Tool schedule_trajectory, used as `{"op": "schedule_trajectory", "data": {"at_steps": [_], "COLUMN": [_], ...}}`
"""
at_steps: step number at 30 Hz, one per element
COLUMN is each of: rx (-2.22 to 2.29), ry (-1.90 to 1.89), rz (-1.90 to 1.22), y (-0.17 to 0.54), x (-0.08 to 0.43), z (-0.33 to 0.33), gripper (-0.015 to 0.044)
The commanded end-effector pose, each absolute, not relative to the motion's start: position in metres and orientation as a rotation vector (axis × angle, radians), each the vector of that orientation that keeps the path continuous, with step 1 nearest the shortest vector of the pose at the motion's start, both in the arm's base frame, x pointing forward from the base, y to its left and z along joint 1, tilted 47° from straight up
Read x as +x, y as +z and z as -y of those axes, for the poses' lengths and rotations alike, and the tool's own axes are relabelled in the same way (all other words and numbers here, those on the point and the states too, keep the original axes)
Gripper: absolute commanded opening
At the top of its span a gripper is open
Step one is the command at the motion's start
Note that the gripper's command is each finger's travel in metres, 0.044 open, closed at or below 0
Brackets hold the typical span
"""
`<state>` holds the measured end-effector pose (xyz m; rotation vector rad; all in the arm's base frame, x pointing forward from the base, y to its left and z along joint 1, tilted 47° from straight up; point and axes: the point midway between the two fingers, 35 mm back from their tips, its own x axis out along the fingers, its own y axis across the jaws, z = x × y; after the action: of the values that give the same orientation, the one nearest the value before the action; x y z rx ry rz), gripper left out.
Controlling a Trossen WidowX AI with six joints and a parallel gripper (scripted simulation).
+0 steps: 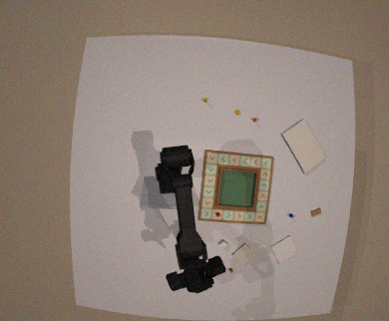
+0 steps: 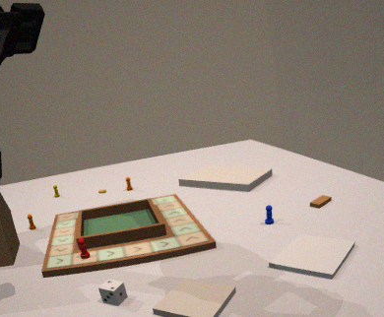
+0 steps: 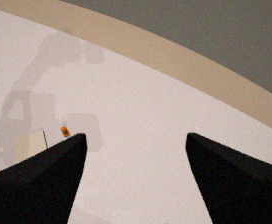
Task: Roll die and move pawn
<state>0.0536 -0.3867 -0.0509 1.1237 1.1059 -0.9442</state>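
Observation:
A white die (image 1: 222, 243) (image 2: 112, 292) lies on the table just outside the board's near edge; its top face seems to show two pips. The board (image 1: 239, 216) (image 2: 110, 254) has arrowed squares around a green-floored tray (image 1: 236, 188) (image 2: 119, 221), which is empty. A red pawn (image 1: 217, 214) (image 2: 84, 248) stands upright on the near row, one square from the left corner; the arrows there point right. My gripper (image 3: 137, 141) is open and empty, high above the table, to the left of the die in the top view. The die is outside the wrist view.
Flat slabs lie at the right (image 1: 303, 146) (image 2: 225, 177), near right (image 1: 284, 249) (image 2: 313, 253) and beside the die (image 1: 242, 254) (image 2: 195, 297). A blue pawn (image 1: 290, 215) (image 2: 269, 215) and brown block (image 1: 316, 211) (image 2: 321, 201) are right of the board. An orange pawn (image 1: 231, 270) (image 3: 65, 131) stands near the arm.

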Motion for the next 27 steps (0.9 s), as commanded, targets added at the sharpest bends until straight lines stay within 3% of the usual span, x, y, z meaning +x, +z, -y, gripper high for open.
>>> {"op": "schedule_trajectory", "data": {"at_steps": [1, 13, 27], "rx": [1.161, 1.287, 1.290], "ry": [-0.735, -0.026, -0.013], "rz": [-1.217, -1.567, -1.571], "y": [-0.084, -0.170, -0.194], "x": [0.094, 0.192, 0.204], "z": [0.358, 0.210, 0.187], "gripper": [0.0275, 0.0275, 0.0275]}}
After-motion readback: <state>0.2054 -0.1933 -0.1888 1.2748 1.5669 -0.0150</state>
